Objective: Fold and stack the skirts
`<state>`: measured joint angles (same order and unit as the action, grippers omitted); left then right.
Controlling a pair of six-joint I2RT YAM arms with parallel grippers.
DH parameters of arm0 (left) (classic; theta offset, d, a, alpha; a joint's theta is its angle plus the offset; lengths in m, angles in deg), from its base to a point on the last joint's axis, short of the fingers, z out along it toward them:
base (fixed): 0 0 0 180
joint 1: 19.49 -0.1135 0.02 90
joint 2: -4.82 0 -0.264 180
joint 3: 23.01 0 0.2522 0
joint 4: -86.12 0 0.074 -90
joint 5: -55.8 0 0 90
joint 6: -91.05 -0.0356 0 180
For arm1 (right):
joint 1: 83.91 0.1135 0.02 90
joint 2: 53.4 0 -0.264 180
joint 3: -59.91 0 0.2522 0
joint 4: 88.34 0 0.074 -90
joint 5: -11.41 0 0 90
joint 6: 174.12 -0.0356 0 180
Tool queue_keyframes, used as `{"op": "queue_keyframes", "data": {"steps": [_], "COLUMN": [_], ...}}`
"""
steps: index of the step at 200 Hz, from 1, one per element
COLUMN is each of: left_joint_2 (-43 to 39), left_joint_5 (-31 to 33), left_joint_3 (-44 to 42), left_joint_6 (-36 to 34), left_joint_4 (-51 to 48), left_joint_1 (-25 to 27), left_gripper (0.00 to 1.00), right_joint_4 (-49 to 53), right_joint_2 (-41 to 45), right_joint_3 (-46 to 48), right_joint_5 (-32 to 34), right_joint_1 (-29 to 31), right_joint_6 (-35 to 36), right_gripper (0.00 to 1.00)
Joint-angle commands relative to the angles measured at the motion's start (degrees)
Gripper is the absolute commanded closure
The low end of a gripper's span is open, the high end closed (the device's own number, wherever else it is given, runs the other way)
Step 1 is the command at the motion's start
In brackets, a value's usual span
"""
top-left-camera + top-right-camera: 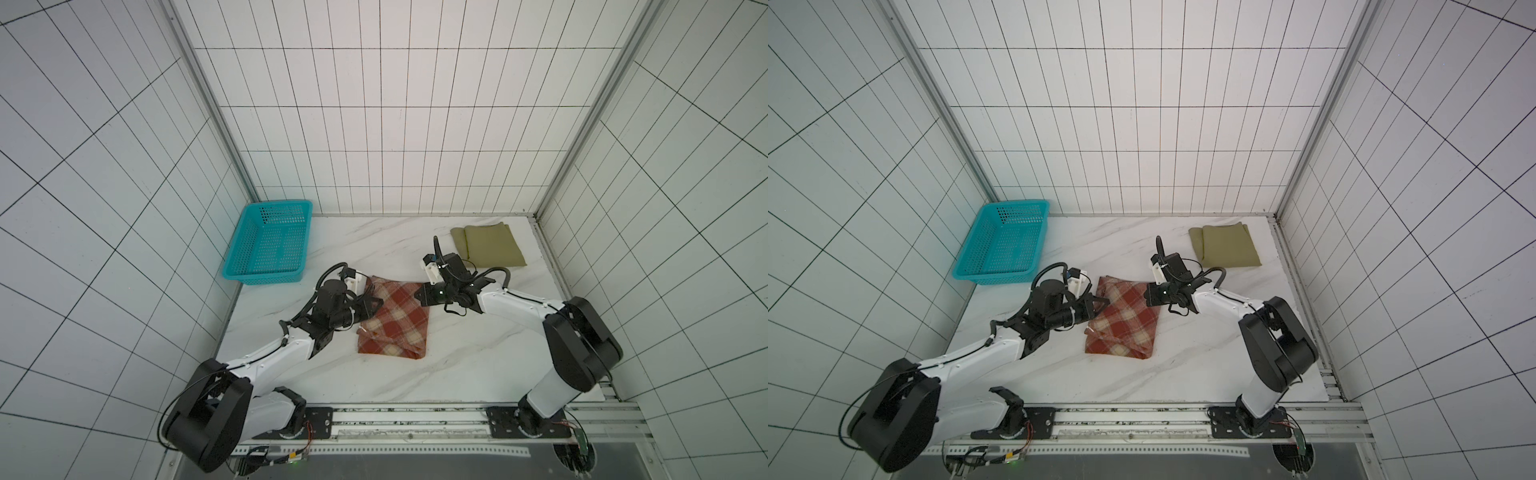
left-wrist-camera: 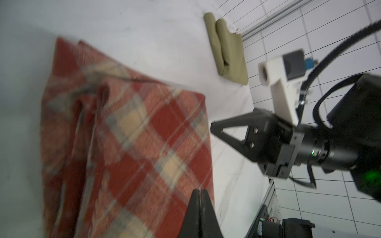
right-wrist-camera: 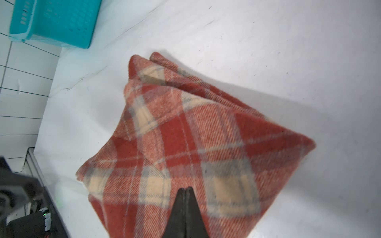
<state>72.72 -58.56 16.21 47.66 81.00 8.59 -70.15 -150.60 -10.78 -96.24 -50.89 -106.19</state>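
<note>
Once left claw (image 2: 199, 190) and right claw (image 3: 185, 188) pinch the plaid (image 1: 395, 320), keep its raised edge taut and level while folding.

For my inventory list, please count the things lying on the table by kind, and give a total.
Skirts: 2 (plaid skirt, olive skirt)
Baskets: 1 (teal basket)
Total: 3
</note>
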Motion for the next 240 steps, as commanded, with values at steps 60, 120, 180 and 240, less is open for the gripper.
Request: {"op": "queue_keyframes", "data": {"steps": [60,120,180,240], "left_joint_2": [4.07,14.49,20.31,18.42], "left_joint_5": [5.49,6.67,7.22,7.30], "left_joint_3": [-7.58,-3.10,4.68,12.19], "left_joint_6": [3.80,2.84,-1.87,-7.24], "left_joint_4": [1.10,3.13,1.02,-0.12], "left_joint_1": [1.19,0.48,-3.30,-3.83], "left_gripper": [1.00,1.00,1.00,1.00], "right_joint_4": [0.63,-3.33,-6.16,-5.70], "right_joint_2": [-11.33,-5.02,5.95,9.37], "right_joint_3": [-4.20,8.28,20.03,15.36], "right_joint_5": [-0.87,0.55,3.15,7.63], "right_joint_1": [-2.27,-2.21,3.29,15.21], "right_joint_6": [3.02,-1.35,-9.04,-13.32], "right_gripper": [1.00,1.00,1.00,1.00]}}
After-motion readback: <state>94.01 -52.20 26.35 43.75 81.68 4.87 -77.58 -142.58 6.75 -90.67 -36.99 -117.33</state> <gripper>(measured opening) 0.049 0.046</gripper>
